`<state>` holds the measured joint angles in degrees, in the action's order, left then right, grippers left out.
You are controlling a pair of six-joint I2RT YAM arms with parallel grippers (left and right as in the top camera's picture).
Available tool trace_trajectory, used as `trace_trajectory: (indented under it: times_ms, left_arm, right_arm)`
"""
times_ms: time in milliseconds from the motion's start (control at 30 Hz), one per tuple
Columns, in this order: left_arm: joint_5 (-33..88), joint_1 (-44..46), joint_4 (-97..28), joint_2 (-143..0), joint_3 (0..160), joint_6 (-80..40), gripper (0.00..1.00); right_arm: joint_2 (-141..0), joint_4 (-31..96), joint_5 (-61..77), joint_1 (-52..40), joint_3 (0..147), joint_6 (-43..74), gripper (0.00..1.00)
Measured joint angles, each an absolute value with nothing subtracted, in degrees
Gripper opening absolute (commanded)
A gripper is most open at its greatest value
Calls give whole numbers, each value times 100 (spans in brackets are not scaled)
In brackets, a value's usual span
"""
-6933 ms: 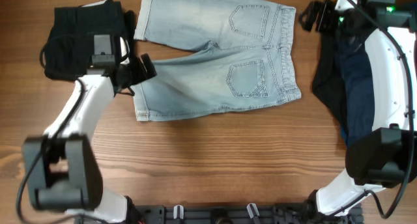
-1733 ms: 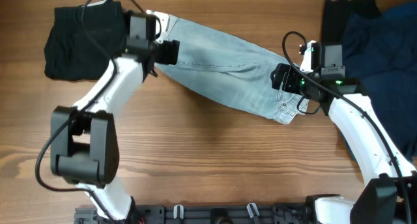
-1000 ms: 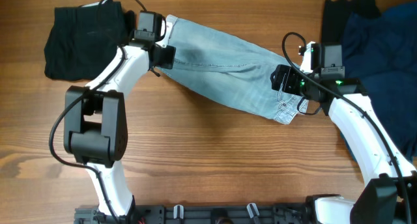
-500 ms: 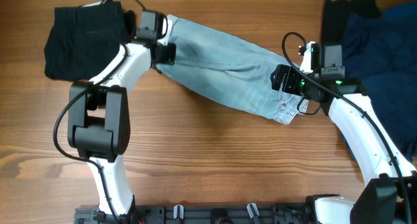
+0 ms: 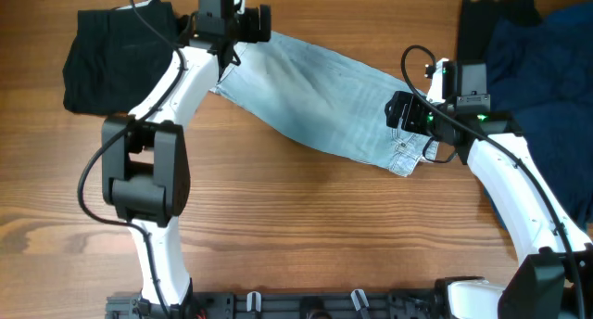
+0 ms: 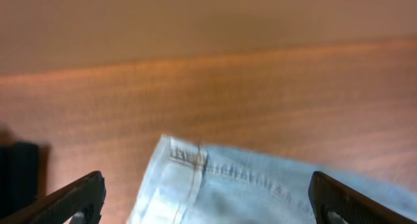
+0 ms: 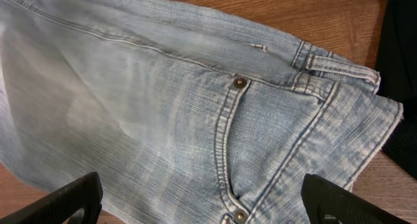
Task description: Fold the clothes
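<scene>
**Shorts halved lengthwise; cross fold comes next**

The wooden table (image 5: 306,236) fills the overhead view. The denim shorts (image 5: 315,101) lie on it as a long slanted band, running from the upper middle of the frame down to the centre right. They look doubled lengthwise already, so the step in hand is probably the cross fold, hem end to waist end.

A black garment (image 5: 107,55) sits in the upper left and a dark navy pile (image 5: 537,50) in the upper right. Both lie close to the band's ends, so the fold should land between them.

The left gripper (image 5: 252,24) hovers at the hem end, its fingers spread wide and gripping nothing. The right gripper (image 5: 405,113) is over the waist end, also spread and empty.

To do it well, I'd say:
- Pinch both layers at the hem corner (image 6: 186,157), not just the top one.
- Pin the waist near the belt loop (image 7: 339,68).
- Carry the hem low and straight toward the rivet (image 7: 239,83) so the edges line up.
</scene>
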<state>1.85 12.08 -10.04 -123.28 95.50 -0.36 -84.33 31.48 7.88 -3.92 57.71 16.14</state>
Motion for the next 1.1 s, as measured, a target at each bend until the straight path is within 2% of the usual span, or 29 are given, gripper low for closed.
trace_trajectory:
  times_ms: [200, 400, 467, 533, 700, 767, 833, 900, 1033, 1100]
  left_arm:
    - [185, 1216, -2228, -12390, 9564, -36, 100]
    - [207, 1304, -3317, -12374, 9564, -36, 100]
    - [211, 1323, -3424, -12366, 9564, -36, 100]
    - [211, 1330, -3435, -12357, 9564, -36, 100]
    - [211, 1330, -3474, -12342, 9564, -36, 100]
    - [209, 1330, -3476, -12342, 9564, -36, 100]
    - [209, 1330, -3485, -12342, 9564, -36, 100]
    - [209, 1330, -3514, -12342, 9564, -36, 100]
    - [209, 1330, -3566, -12342, 9564, -36, 100]
    - [209, 1330, -3568, -12342, 9564, -36, 100]
  right_arm:
    - [-8433, 3249, 676, -392, 5771, 1706, 99]
    - [-8473, 3955, 248, -45, 5780, 2497, 98]
    - [-8532, 3981, 233, 301, 5780, 2727, 89]
    - [-8586, 3879, 259, 585, 5780, 2867, 86]
    - [-8831, 3024, 478, 681, 5601, 3065, 74]
    - [-8982, 2694, 534, 681, 5494, 3199, 65]
    - [-9205, 2536, 563, 681, 5476, 3288, 43]
    - [-9391, 2403, 580, 681, 5454, 3347, 34]
    - [-9489, 1953, 598, 681, 5433, 3437, 21]
    - [-9489, 1702, 598, 681, 5433, 3452, 11]
